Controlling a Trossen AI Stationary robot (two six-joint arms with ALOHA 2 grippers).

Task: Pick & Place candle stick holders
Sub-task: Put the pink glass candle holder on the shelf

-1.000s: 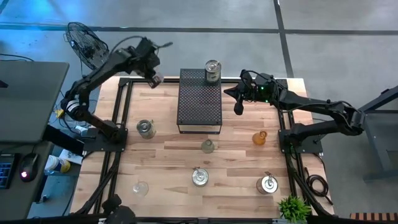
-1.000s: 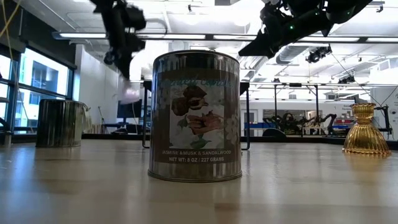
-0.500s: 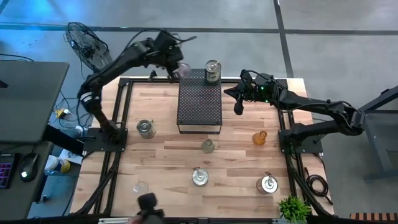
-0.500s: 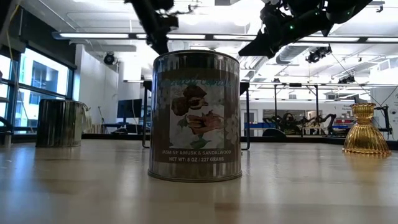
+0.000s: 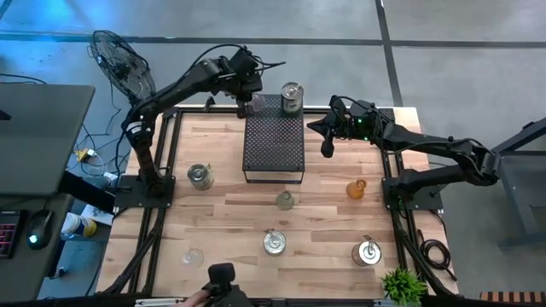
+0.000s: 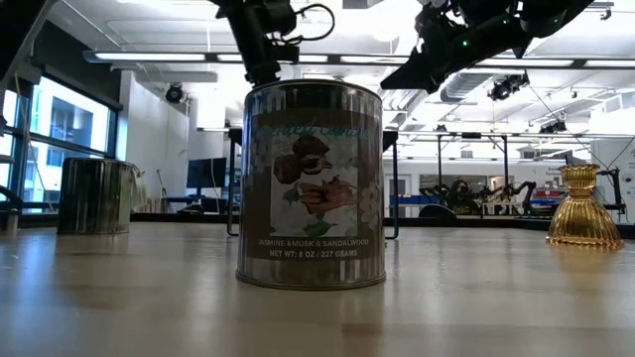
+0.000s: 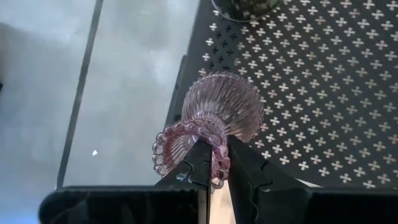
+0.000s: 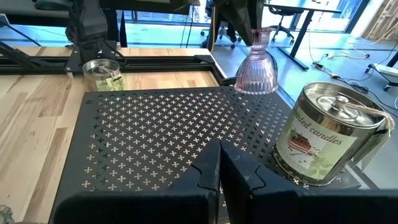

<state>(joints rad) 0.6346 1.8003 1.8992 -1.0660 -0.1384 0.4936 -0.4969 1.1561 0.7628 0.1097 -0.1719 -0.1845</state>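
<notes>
My left gripper [image 5: 248, 101] is shut on a pinkish ribbed glass candle stick holder [image 7: 224, 112], which hangs over the far left corner of the black perforated box [image 5: 274, 143]. The right wrist view shows the holder [image 8: 256, 67] flared end down. A silvery candle tin [image 5: 292, 96] stands on the box's far right corner. My right gripper [image 8: 219, 160] is shut and holds nothing, hovering by the box's right side. Other holders stand on the table: a tin [image 5: 200, 176], a clear one [image 5: 285, 199] and an amber one [image 5: 356, 188]. My left gripper pinches the beaded rim [image 7: 216, 167] of the holder's narrow upper end between its two fingers. The fingers slant down from above. The holder hangs below them, a little tilted, its flared ribbed end [image 8: 255, 81] lowest, over the box's corner.
Nearer the front edge stand two silvery tins [image 5: 274, 243] [image 5: 368, 252] and a clear glass [image 5: 193, 257]. A black frame [image 5: 162, 153] rims the table. A person's hand with a dark object [image 5: 220, 281] shows at the near edge. A small plant [image 5: 401, 286] sits at the near right corner.
My left gripper has carried the pinkish holder from the table's far left corner toward the right, to the box's far left corner, rolling its wrist as it went. It has stayed shut on the holder. A hand with a dark object has come in at the near edge.
</notes>
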